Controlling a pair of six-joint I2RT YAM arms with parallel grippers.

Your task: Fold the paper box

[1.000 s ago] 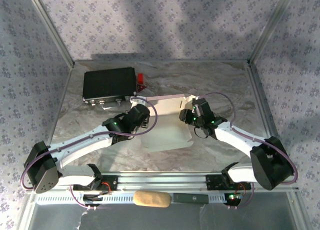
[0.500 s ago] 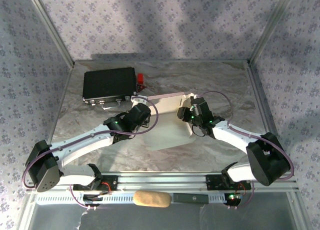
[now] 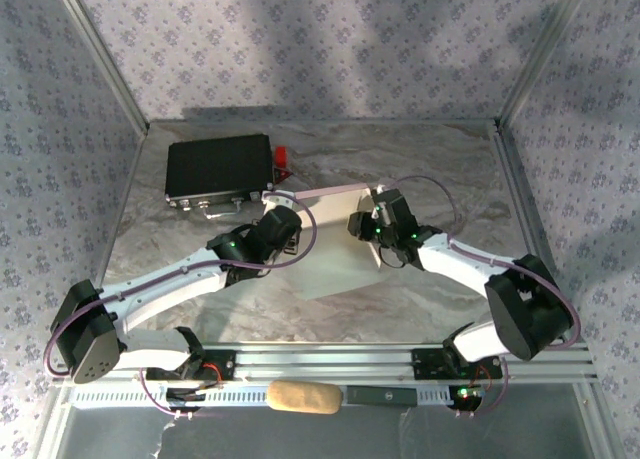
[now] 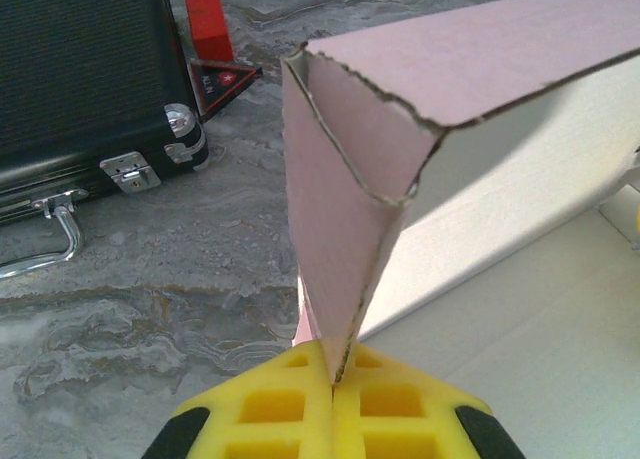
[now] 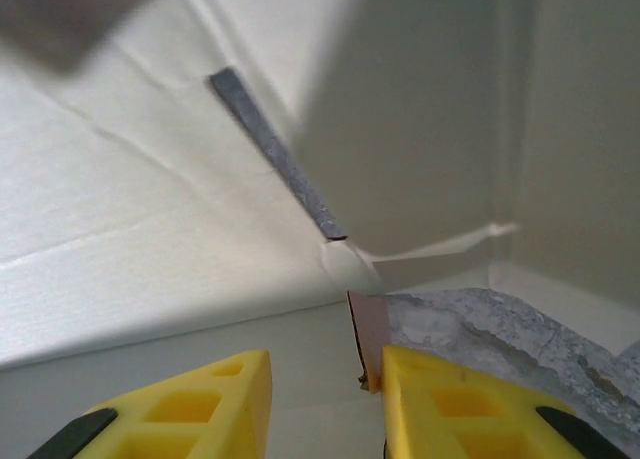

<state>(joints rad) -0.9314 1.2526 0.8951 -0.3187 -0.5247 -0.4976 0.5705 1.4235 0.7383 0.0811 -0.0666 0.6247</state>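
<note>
From above, the paper box (image 3: 335, 271) is lying half-formed in the middle of the table (image 3: 440, 169), and a black case (image 3: 220, 166) is sitting closed at far left. At the left wrist, the left gripper (image 4: 333, 379) is pinching the box's pink corner flap, jaws fully together. At the right wrist, the right gripper (image 5: 325, 379) is standing partly open inside the box, with a pink tab touching one finger and nothing clamped.
</note>
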